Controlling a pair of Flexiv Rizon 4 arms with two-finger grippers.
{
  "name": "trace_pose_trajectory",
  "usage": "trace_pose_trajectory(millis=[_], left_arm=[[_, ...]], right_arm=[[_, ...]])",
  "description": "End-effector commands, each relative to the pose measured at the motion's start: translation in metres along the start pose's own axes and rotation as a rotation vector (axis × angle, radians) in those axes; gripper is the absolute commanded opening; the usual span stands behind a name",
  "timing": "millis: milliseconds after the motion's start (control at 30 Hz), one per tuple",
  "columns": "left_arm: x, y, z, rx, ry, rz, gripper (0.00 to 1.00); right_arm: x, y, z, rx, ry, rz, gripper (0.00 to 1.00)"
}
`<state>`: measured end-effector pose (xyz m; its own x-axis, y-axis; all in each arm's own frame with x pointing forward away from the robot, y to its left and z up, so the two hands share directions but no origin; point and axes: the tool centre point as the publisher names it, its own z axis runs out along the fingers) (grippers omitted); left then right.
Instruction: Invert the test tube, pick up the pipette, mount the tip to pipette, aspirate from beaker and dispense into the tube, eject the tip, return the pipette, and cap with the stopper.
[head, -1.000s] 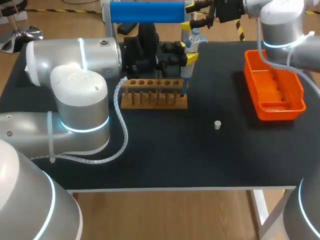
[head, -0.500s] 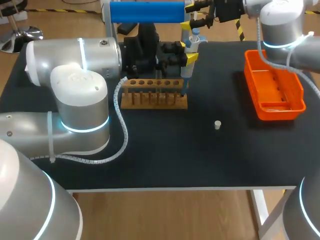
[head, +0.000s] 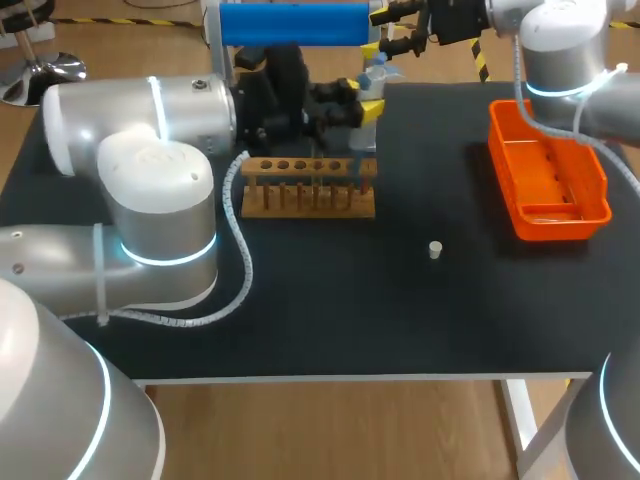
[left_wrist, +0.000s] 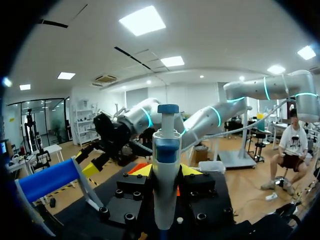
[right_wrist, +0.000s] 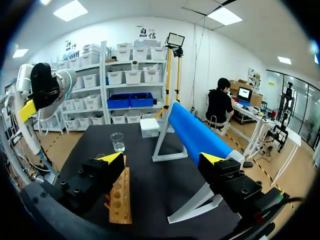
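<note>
My left gripper (head: 362, 100) is shut on the pipette (left_wrist: 166, 170), a pale barrel with a blue cap standing upright between its fingers. In the head view the pipette (head: 377, 74) hangs behind the right end of the wooden tube rack (head: 310, 188). The small white stopper (head: 435, 249) lies alone on the black mat in front of the rack. My right gripper (head: 392, 30) is open and empty at the table's far edge, beside the blue roll. From the right wrist view, the glass beaker (right_wrist: 117, 141) stands beyond the rack (right_wrist: 119, 201). I cannot make out the test tube.
An orange tray (head: 596, 190) sits at the right side of the table. A blue roll on a white stand (head: 295, 23) stands along the far edge, with a white box (right_wrist: 149, 127) near the beaker. The left arm's body (head: 150, 190) covers the table's left part.
My left arm has moved the pipette from above the rack's right end and drawn it back and slightly left. The right arm has stayed still.
</note>
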<state>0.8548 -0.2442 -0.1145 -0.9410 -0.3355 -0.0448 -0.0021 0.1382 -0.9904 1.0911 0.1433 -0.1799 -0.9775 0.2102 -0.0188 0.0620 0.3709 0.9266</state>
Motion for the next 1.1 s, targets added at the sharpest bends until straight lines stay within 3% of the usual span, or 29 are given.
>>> trace_pose_trajectory(millis=[33, 300, 533, 1000, 1100], left_arm=[[-0.017, -0.002, -0.035, -0.03, -0.041, 0.003, 0.0], [-0.064, 0.005, -0.082, -0.098, -0.107, -0.008, 0.0], [-0.099, 0.014, -0.103, -0.154, -0.141, -0.027, 0.0], [-0.176, 0.009, -0.107, -0.291, -0.186, 0.001, 0.0], [-0.192, 0.009, -0.1, -0.337, -0.244, -0.006, 0.0]], right_arm=[[-0.001, 0.0, -0.001, 0.002, 0.004, 0.0, 1.0], [-0.001, 0.0, -0.001, 0.002, 0.004, 0.0, 1.0], [-0.001, 0.0, -0.001, 0.002, 0.004, 0.0, 1.0], [-0.001, 0.0, -0.001, 0.002, 0.004, 0.0, 1.0], [-0.001, 0.0, -0.001, 0.002, 0.004, 0.0, 1.0]])
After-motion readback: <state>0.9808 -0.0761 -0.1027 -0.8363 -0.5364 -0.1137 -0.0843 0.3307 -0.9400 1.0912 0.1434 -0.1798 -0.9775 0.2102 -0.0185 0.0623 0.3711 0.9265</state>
